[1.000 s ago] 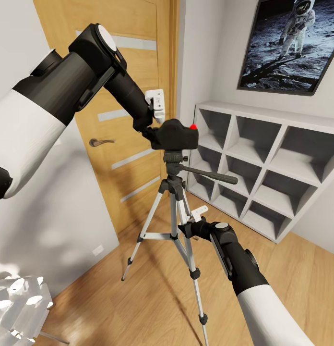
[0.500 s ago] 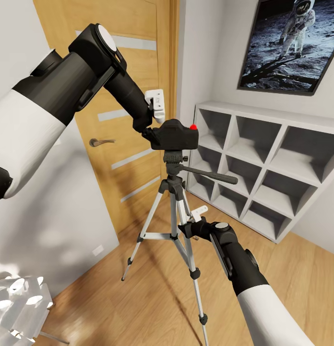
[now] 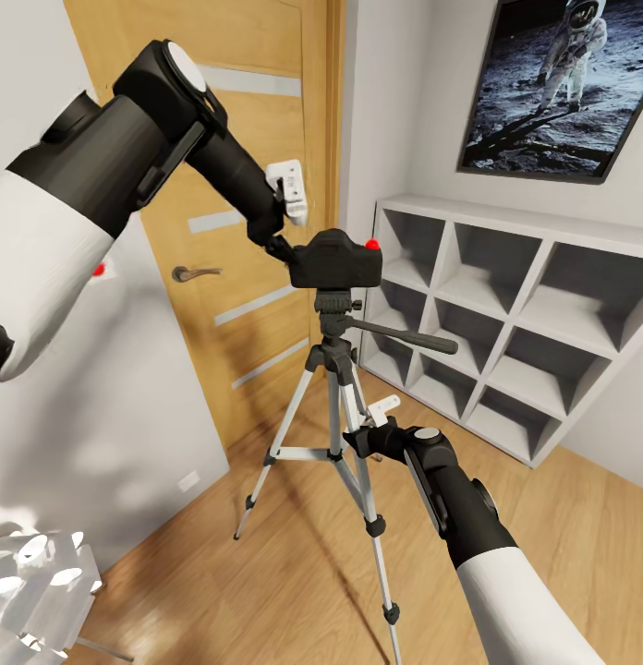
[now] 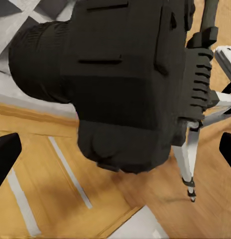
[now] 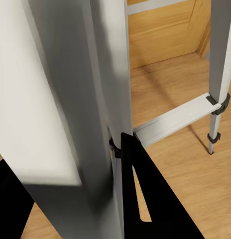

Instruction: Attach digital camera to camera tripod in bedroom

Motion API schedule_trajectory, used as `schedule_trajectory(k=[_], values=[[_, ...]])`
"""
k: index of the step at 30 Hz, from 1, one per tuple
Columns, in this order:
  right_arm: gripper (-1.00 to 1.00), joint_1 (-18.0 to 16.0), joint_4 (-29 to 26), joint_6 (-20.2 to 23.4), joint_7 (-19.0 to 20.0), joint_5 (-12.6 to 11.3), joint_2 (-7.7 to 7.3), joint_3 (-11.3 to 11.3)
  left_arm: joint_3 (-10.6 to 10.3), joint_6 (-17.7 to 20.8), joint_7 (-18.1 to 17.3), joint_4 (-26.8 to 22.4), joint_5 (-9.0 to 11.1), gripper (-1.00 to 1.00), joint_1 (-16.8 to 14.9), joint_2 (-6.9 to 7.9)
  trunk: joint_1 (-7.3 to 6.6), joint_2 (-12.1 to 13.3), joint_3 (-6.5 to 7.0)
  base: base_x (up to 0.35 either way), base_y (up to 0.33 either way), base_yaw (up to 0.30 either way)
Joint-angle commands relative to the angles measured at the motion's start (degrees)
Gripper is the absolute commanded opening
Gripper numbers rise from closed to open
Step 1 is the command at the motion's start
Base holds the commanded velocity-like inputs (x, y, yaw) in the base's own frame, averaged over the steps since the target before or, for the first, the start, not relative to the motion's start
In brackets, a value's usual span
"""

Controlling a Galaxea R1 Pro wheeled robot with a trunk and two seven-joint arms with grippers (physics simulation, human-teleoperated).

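black digital camera (image 3: 333,259) on camera tripod (image 3: 338,397) | left end effector (image 3: 286,214) apart | right end effector (image 3: 370,427) clamps tripod leg

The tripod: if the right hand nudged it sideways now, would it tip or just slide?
Probably apt to tip: the tripod is tall and thin-legged, with the camera sitting on its head, so it looks top-heavy. Its three spread legs and cross braces should resist a light push. The right hand at a leg likely steadies it, and the small feet may skid on the smooth wood floor.
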Motion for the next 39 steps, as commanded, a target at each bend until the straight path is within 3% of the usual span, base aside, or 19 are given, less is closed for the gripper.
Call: schedule_trajectory(k=[1, 5, 8, 11, 14, 15, 19, 21, 22, 26, 32, 39], values=[[-1.0, 0.0, 3.6, 0.0, 0.4, 1.2, 0.04, 0.0, 0.4, 0.6, 0.6, -0.1, -0.1, 1.0, -0.1, 0.56, 0.05, -0.1, -0.13, 0.0, 0.0, 0.0], [-1.0, 0.0, 3.6, 0.0, 0.4, 1.2, 0.04, -0.1, 3.4, 0.7, 4.4, 0.1, 1.1, 1.0, -0.1, 3.58, 0.05, -0.1, -0.13, 0.0, 0.0, 0.0], [-1.0, 0.0, 3.7, 0.0, 0.4, 1.2, 0.02, -0.1, 5.1, 1.2, 5.8, 0.3, 3.7, 1.0, 0.1, 6.25, 0.05, -0.1, -0.13, 0.0, 0.0, 0.0], [-1.0, 0.0, 3.8, 0.0, 0.4, 1.2, -0.02, 0.0, 6.8, 3.7, 6.5, 1.2, 8.8, 1.0, 0.4, 9.75, 0.05, -0.1, -0.13, 0.0, 0.0, 0.0], [-1.0, 0.0, 3.8, 0.0, 0.4, 1.2, 0.01, 0.0, 7.4, 5.9, 6.8, 2.3, 12.2, 1.0, 0.6, 11.62, 0.05, -0.1, -0.13, 0.0, 0.0, 0.0], [-1.0, 0.0, 3.8, 0.0, 0.4, 1.2, 0.02, 0.0, 7.7, 7.0, 6.9, 3.1, 14.4, 1.0, 0.7, 12.62, 0.05, -0.1, -0.13, 0.0, 0.0, 0.0], [-1.0, 0.0, 3.8, 0.0, 0.4, 1.3, 0.04, 0.0, 7.9, 8.6, 7.0, 5.8, 19.6, 1.0, 1.4, 14.48, 0.05, -0.1, -0.13, 0.0, 0.0, 0.0], [-1.0, 0.0, 3.8, 0.0, 0.4, 1.4, 0.04, 0.0, 8.0, 9.0, 7.1, 8.0, 20.8, 1.0, 3.0, 14.84, 0.05, -0.1, -0.13, 0.0, 0.0, 0.0], [-1.0, -0.1, 0.1, 0.2, 0.5, 1.0, 0.37, -0.2, 7.6, 9.3, 7.4, 7.6, 20.4, 1.0, 2.6, 15.18, 0.05, -0.1, -0.13, 0.0, 0.0, 0.0], [-1.0, -0.1, -0.1, 0.2, 0.5, 1.0, 0.67, -0.2, 6.3, 10.6, 8.7, 6.3, 19.1, 1.0, 1.3, 16.49, 0.05, -0.1, -0.13, 0.0, 0.0, 0.0], [-1.0, -0.1, -0.7, 0.2, 0.4, 1.2, 0.68, -0.2, 6.2, 12.5, 10.6, 4.4, 17.3, 1.0, -0.7, 18.44, 0.05, -0.1, -0.13, 0.0, 0.0, 0.0], [-1.0, -0.1, -0.8, 0.2, 0.4, 1.5, 0.33, -0.1, 6.2, 14.7, 12.9, 2.4, 19.5, 1.0, -2.0, 20.23, 0.05, -0.1, -0.13, 0.0, 0.0, 0.0]])
